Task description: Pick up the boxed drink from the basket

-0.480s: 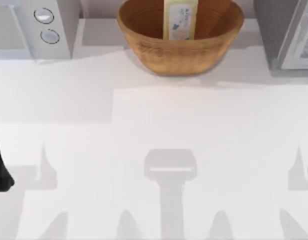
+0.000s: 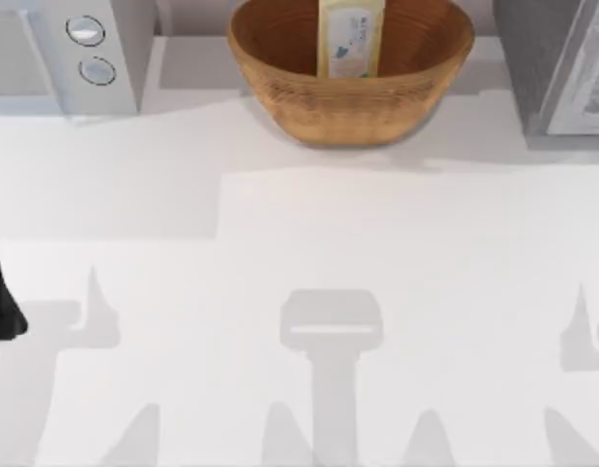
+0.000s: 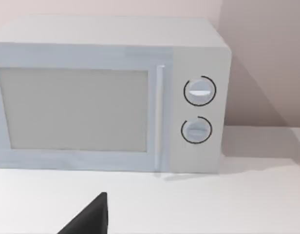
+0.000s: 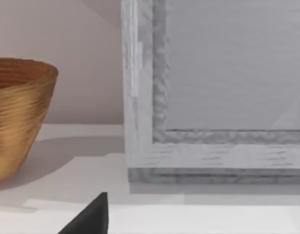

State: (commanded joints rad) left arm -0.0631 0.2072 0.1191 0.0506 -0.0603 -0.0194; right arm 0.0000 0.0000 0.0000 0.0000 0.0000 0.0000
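The boxed drink (image 2: 350, 39), a pale yellow carton with a white label, stands upright inside the golden-brown wicker basket (image 2: 350, 97) at the back middle of the table. The basket's side (image 4: 16, 112) also appears in the right wrist view. My left gripper (image 2: 0, 297) is a black shape at the table's left edge, far in front of and to the left of the basket. A black part of it (image 3: 91, 219) appears in the left wrist view, facing the microwave. A black part of my right gripper (image 4: 91, 219) sits low in the right wrist view, well short of the basket.
A white microwave (image 2: 71, 53) with two round knobs (image 3: 198, 91) stands at the back left. A grey boxy appliance (image 2: 562, 68) stands at the back right, close beside the basket (image 4: 213, 97). The white tabletop (image 2: 309, 243) in front carries only shadows.
My left gripper has shifted slightly toward the back of the table, and its shadows have slid to the right. The basket and boxed drink have not moved.
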